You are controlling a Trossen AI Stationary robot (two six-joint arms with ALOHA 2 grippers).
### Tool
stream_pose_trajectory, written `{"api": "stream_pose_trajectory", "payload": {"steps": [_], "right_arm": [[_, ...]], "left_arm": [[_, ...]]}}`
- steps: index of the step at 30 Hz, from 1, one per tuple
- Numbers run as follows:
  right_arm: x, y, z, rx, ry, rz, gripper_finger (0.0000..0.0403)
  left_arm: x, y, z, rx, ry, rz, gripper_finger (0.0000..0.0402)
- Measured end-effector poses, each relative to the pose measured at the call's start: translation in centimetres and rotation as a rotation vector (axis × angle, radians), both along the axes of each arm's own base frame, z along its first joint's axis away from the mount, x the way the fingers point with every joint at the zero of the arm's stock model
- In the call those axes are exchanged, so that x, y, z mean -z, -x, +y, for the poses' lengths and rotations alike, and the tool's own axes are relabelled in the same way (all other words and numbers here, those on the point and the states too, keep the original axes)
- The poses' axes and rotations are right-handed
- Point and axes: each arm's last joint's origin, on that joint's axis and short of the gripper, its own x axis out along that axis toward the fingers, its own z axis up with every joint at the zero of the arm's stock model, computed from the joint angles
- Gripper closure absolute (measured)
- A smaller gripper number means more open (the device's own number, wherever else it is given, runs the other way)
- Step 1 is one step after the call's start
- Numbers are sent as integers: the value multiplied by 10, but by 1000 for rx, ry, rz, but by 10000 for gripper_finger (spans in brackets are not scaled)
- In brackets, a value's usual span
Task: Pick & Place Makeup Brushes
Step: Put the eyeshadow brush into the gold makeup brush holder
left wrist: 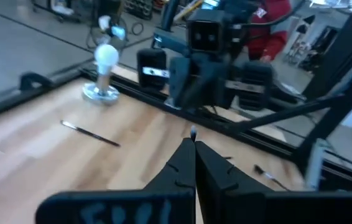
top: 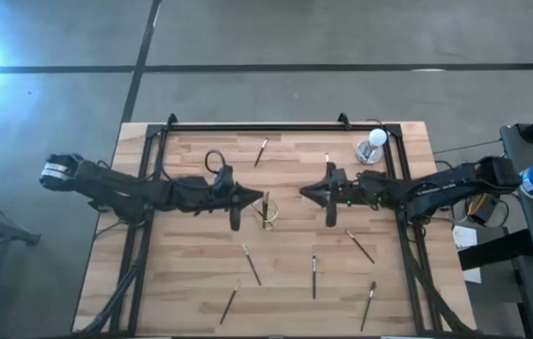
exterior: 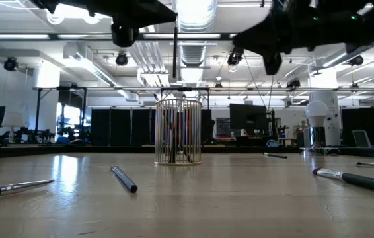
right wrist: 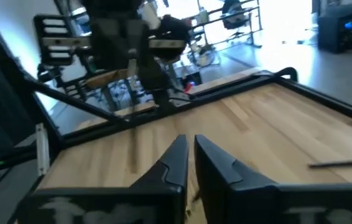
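High: left gripper (top: 255, 200) sits at 9 o'clock of the cup (top: 268, 215), and right gripper (top: 306, 191) waits at 3. Spare brushes (top: 250, 266) lie from 4 to 7.
Low: a brush (exterior: 175, 53) hangs upright over the cup, likely for dropping in.
Left wrist: fingers (left wrist: 179, 168) pinch its tip.
Right wrist: fingers (right wrist: 176, 158) narrowly apart, empty.

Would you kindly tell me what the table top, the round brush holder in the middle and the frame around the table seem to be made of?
The table top looks like pale butcher-block wood: jointed strips with visible grain and a soft sheen. The brush holder appears to be thin gold-coloured metal wire, an open cage of upright rods. The frame looks like black-painted metal bar, though its finish is hard to judge.
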Motion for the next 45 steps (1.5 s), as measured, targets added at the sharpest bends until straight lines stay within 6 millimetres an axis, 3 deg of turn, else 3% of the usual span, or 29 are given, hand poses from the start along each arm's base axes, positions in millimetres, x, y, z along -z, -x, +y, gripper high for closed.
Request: {"api": "stream_pose_trajectory", "payload": {"steps": [5,11,21,26,33,40,45], "right_arm": [[-8,-22,0,-6,23,3,328],[-12,-23,1,-24,47,-9,300],[-7,-4,1,-22,57,3,318],[-2,-3,1,-23,62,56,338],[1,-2,1,-24,64,88,358],[3,-2,1,-24,60,111,365],[5,1,1,-22,34,157,365]], "left_arm": [[0,-1,16,-55,-74,12,401],[16,-8,27,-94,-131,80,401],[75,-18,26,-71,-85,167,401],[88,-22,26,-68,-41,201,401],[80,-21,25,-53,-33,182,373],[58,-6,27,-50,-74,164,321],[40,7,30,15,-141,130,313]]}}
